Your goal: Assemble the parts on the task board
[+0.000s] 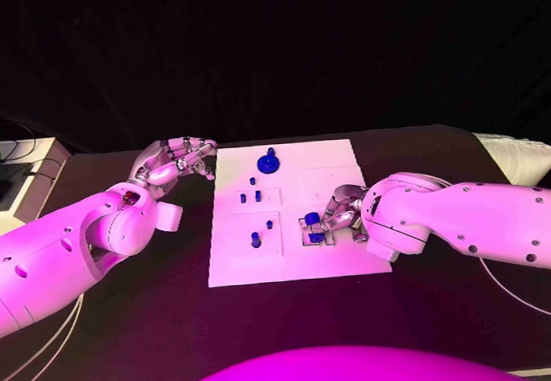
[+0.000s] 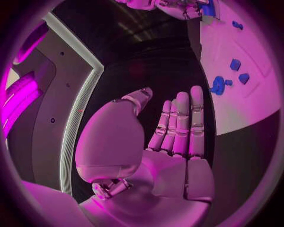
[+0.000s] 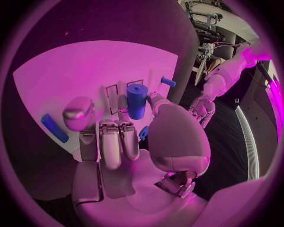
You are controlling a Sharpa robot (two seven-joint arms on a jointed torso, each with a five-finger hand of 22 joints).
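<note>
In the head view the white task board (image 1: 299, 259) lies at the middle of the black table (image 1: 134, 338); the left hand (image 1: 174, 164) hangs at the board's upper left corner, just off its edge, fingers loosely curled and apart with nothing between them; the right hand (image 1: 334, 217) sits over the board's right middle, its fingers closed round a blue cylinder (image 1: 313, 220); a round blue part (image 1: 268, 163) lies near the board's top, two small blue parts (image 1: 251, 195) sit left of centre, and a blue peg (image 1: 255, 239) stands lower left on the board. In the left wrist view the left hand (image 2: 172, 142) fills the middle of the frame, palm bare and fingers straight side by side, holding nothing; the task board (image 2: 248, 94) runs down the right of the frame with the round blue part (image 2: 217, 85) on it. In the right wrist view the right hand (image 3: 136, 137) holds the blue cylinder (image 3: 137, 100) upright between thumb and fingers at the centre, over the task board (image 3: 77, 75); a long blue piece (image 3: 54, 127) lies at the left.
</note>
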